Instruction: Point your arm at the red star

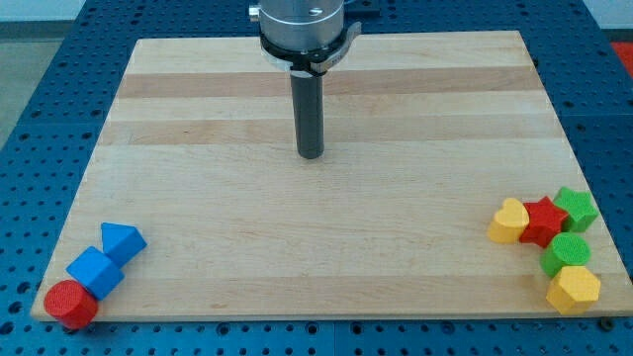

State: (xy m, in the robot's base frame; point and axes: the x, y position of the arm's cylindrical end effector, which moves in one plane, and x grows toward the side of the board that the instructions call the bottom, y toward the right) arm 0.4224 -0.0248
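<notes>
The red star [543,222] lies near the view's right edge of the wooden board, touching a yellow heart [509,221] on its left and a green star [577,209] on its upper right. My tip [311,155] stands in the upper middle of the board, far to the left of and above the red star, touching no block.
A green cylinder [566,253] and a yellow hexagon [574,289] sit just below the red star. At the bottom left corner lie a blue triangle [123,241], a blue cube [95,271] and a red cylinder [69,304]. The wooden board [326,247] ends close beside both clusters.
</notes>
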